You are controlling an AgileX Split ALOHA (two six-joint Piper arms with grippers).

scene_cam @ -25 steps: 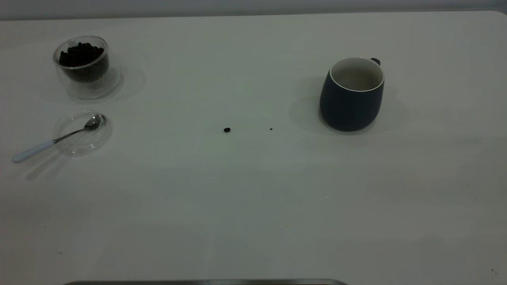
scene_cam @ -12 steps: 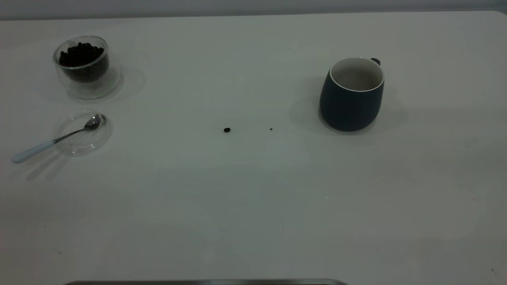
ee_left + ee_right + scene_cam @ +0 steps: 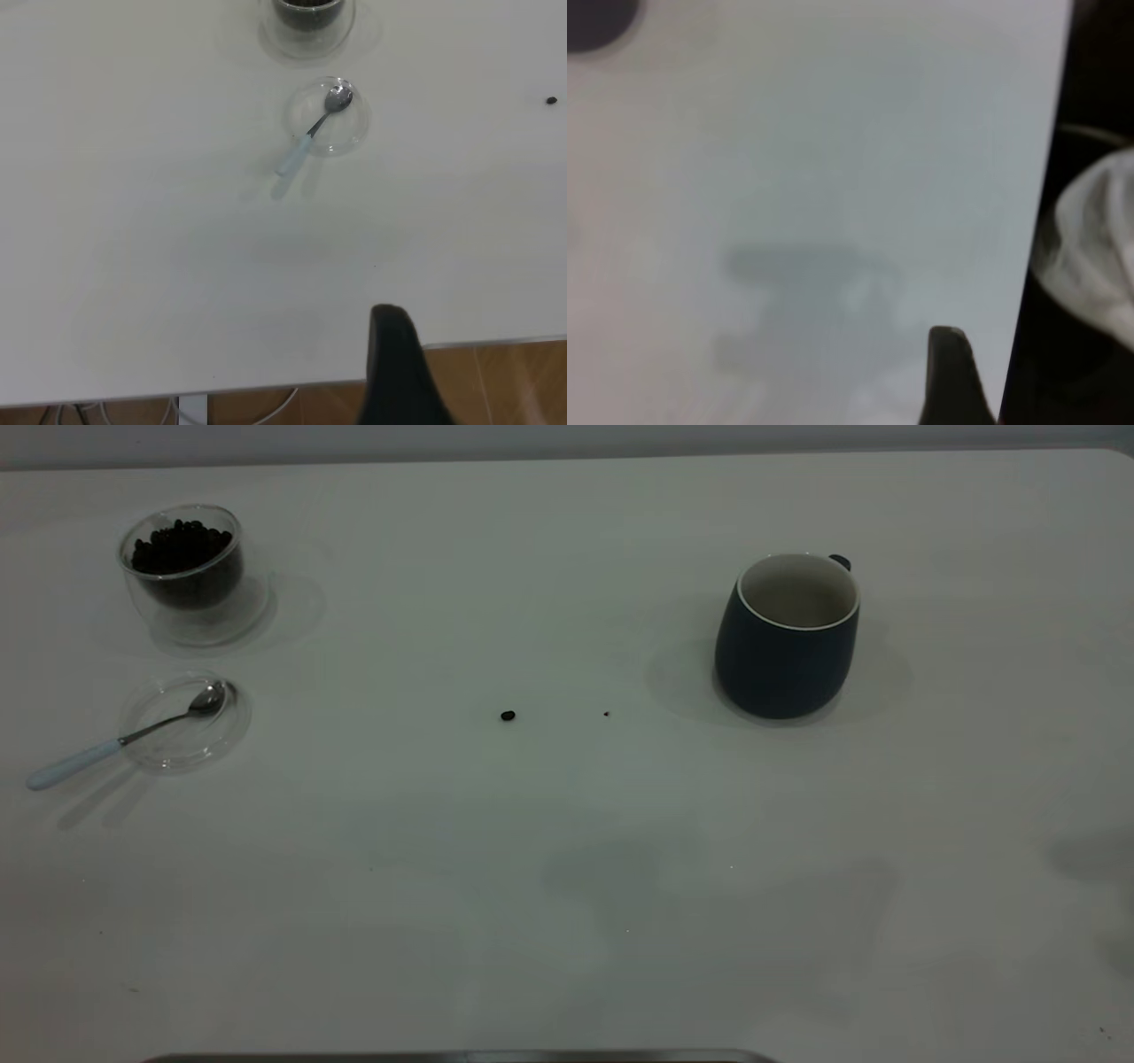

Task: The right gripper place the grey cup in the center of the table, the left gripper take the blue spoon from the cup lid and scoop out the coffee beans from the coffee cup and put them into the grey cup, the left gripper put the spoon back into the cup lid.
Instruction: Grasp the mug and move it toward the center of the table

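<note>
The grey cup (image 3: 787, 638) stands upright and empty on the right of the table (image 3: 567, 886), handle at the back; a corner of it shows in the right wrist view (image 3: 594, 22). The coffee cup (image 3: 184, 571) with coffee beans (image 3: 182, 546) stands at the far left. In front of it lies the cup lid (image 3: 184, 722) with the blue spoon (image 3: 115, 742), bowl in the lid, handle sticking out. A stray bean (image 3: 508, 715) lies mid-table. My left gripper (image 3: 399, 372) hangs over the near table edge, far from the spoon (image 3: 310, 133). My right gripper (image 3: 952, 381) is over the table's edge.
Neither arm shows in the exterior view. A tiny dark crumb (image 3: 606, 713) lies right of the stray bean. The left wrist view also shows the lid (image 3: 328, 119), the coffee cup (image 3: 306, 13) and the floor beyond the table edge.
Soft shadows have appeared on the table at the front middle and the right edge. The cups, lid, spoon and bean have not moved.
</note>
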